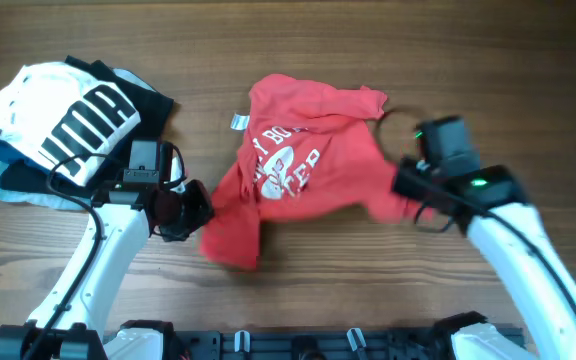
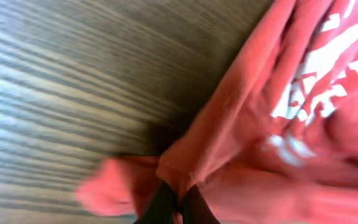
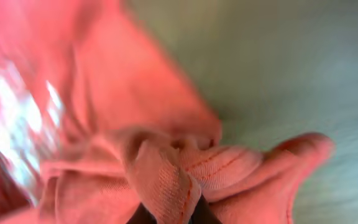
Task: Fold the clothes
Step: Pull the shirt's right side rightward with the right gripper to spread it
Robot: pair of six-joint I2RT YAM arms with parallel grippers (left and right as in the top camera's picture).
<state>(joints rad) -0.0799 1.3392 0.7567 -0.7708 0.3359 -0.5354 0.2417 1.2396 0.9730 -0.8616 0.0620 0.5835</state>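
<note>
While red T-shirt (image 1: 303,165) lies crumpled on table (image 1: 368,50), L gripper (image 2: 178,200) & R gripper (image 3: 173,213) both pinch it.

This looks like a robotics lab. White robot arms (image 1: 103,250) stand at a wooden table (image 1: 368,290). Laundry (image 1: 63,120) is heaped beside them.

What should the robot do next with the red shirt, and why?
Probably draw the left pincer and right pincer gently apart. Each pinches a bunched edge of the red T-shirt, which lies crumpled and likely needs spreading flat before any fold.
</note>
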